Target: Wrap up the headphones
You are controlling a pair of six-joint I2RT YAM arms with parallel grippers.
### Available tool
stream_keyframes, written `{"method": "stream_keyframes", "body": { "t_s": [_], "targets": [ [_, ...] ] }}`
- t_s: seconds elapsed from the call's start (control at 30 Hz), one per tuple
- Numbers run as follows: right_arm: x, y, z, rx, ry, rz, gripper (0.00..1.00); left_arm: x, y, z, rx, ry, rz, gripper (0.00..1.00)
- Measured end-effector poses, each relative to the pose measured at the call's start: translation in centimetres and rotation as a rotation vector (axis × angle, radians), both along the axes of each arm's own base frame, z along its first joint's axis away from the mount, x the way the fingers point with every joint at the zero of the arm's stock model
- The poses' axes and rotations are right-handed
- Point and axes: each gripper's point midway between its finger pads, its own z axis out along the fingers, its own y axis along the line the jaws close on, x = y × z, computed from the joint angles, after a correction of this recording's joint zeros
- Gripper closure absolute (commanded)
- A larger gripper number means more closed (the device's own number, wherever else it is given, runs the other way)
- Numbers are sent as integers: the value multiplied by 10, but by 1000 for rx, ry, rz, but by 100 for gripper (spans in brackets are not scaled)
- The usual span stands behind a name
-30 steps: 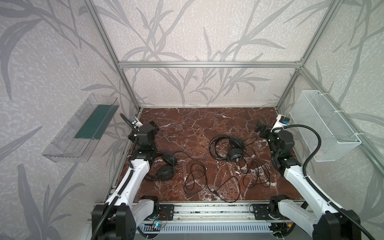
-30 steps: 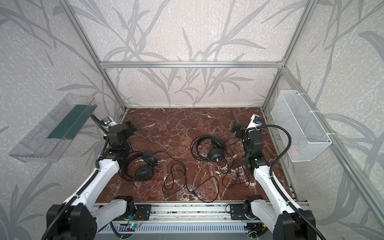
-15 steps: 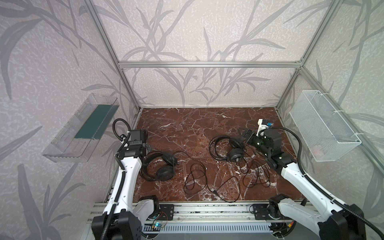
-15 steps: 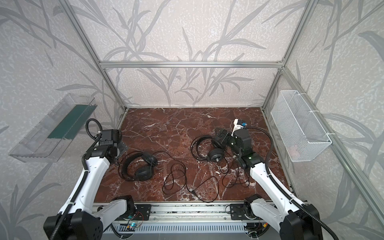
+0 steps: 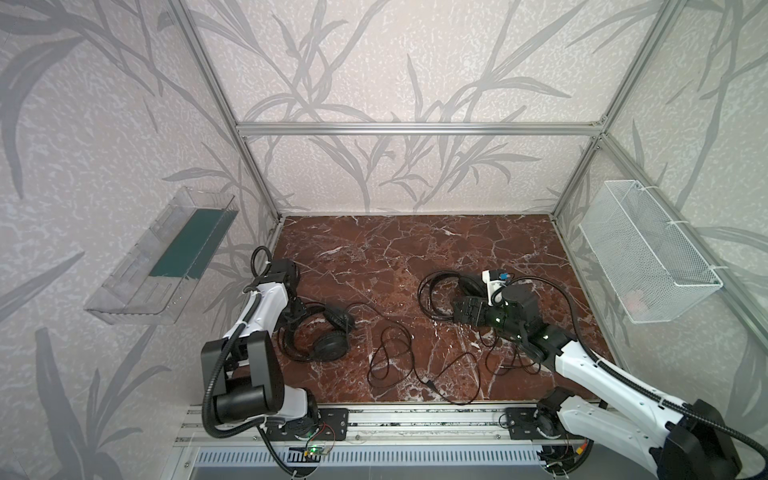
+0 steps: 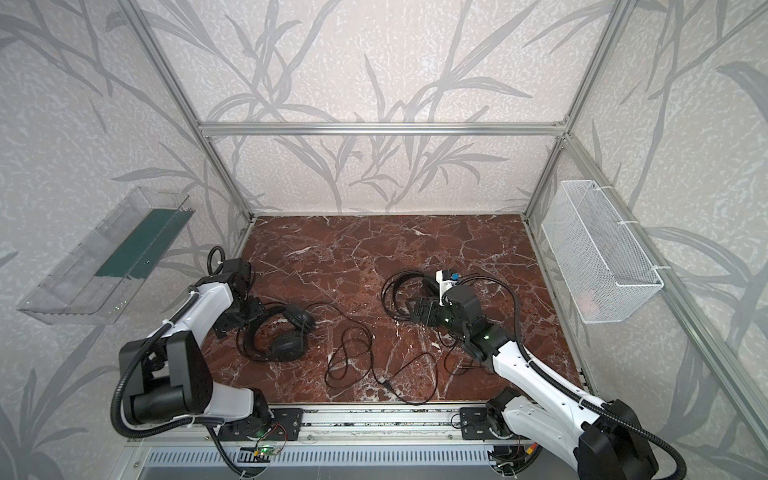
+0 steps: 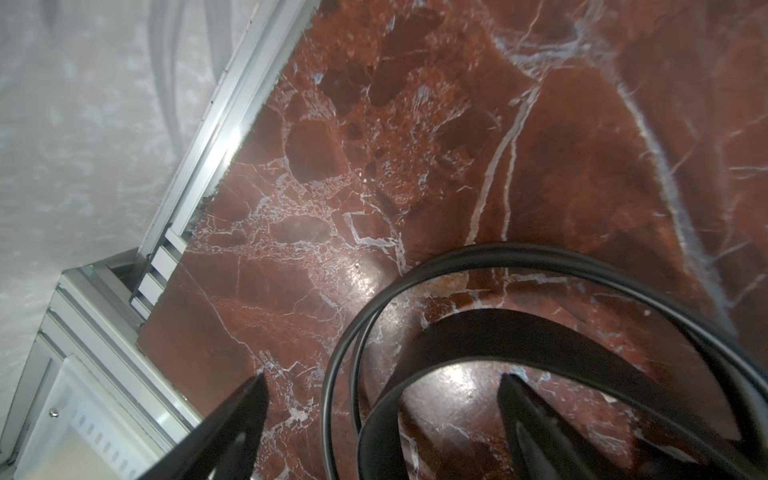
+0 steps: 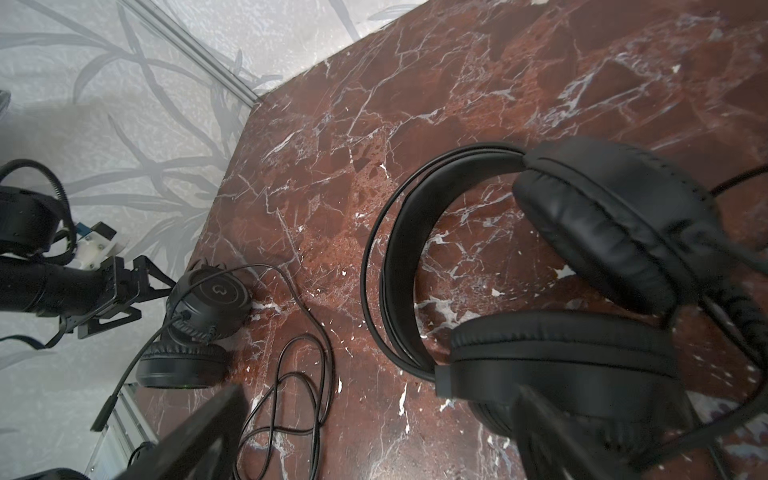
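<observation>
Two black headphones lie on the red marble floor. In both top views, the left headset (image 5: 330, 345) (image 6: 286, 345) is near the left wall, with its thin cable (image 5: 390, 357) looping toward the front. My left gripper (image 5: 297, 309) (image 7: 382, 399) is low over its headband (image 7: 478, 332), open, with wire and padded band between the fingers (image 7: 245, 411). The right headset (image 5: 432, 291) (image 8: 615, 224) lies mid-right. My right gripper (image 5: 467, 309) (image 8: 374, 411) stands open beside its earcups, one finger (image 8: 548, 428) over the lower earcup (image 8: 561, 353), nothing held.
A clear plastic bin (image 5: 166, 266) hangs on the left wall and a white wire basket (image 5: 640, 257) on the right wall. An aluminium rail (image 5: 415, 419) runs along the front edge. More thin cable (image 5: 503, 353) lies tangled under the right arm.
Both arms have come down from their raised poses. The left gripper dropped onto the left headset's headband; the right gripper swung left and down to the right headset.
</observation>
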Motion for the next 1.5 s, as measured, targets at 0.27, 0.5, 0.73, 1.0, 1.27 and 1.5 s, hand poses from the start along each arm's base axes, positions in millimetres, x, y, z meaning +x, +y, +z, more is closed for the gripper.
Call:
{"method": "stream_keyframes", "body": {
  "t_s": [0.27, 0.5, 0.73, 1.0, 1.27, 1.5],
  "targets": [
    [-3, 3, 0, -11, -9, 32, 1, 12, 9, -17, -51, 91, -3, 27],
    [-4, 4, 0, -10, -10, 42, 1, 10, 3, -29, -93, 131, -13, 39],
    [-5, 5, 1, -11, -14, 50, 1, 8, -1, -41, -127, 173, -26, 47],
    [-6, 4, 12, 0, -52, 54, 1, 15, -43, -45, -244, 158, -77, 47],
    [-6, 4, 10, -7, -52, 58, 1, 21, -108, -44, -424, 99, -116, 44],
    [-6, 7, -2, -22, -12, 72, 1, 30, -102, -31, -373, 50, -151, 39]
  ]
}}
